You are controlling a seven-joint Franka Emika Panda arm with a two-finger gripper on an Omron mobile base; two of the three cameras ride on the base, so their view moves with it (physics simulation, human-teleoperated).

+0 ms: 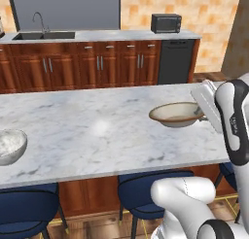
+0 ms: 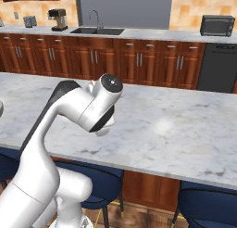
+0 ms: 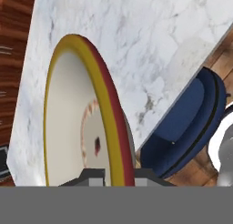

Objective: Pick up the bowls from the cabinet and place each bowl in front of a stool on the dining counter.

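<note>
My gripper [image 1: 199,110] is shut on the right rim of the wide cream bowl [image 1: 175,114], which sits low over the right part of the marble dining counter [image 1: 97,131]. In the hand view the bowl's [image 3: 68,127] rim runs between my gripper's [image 3: 119,175] fingertips. The bowl does not touch the top. The grey-white marbled bowl [image 1: 9,145] stands on the counter at the far left. Dark blue stools [image 1: 146,189] [image 1: 26,206] line the near side, and one stool [image 3: 186,127] lies just below the held bowl. Wooden cabinets are in view.
Behind the island runs a wall counter with a sink [image 1: 44,35], a microwave [image 1: 166,23], a coffee machine [image 2: 58,18] and a black dishwasher [image 1: 176,60]. My own arm [image 2: 88,106] blocks the middle of the right base view.
</note>
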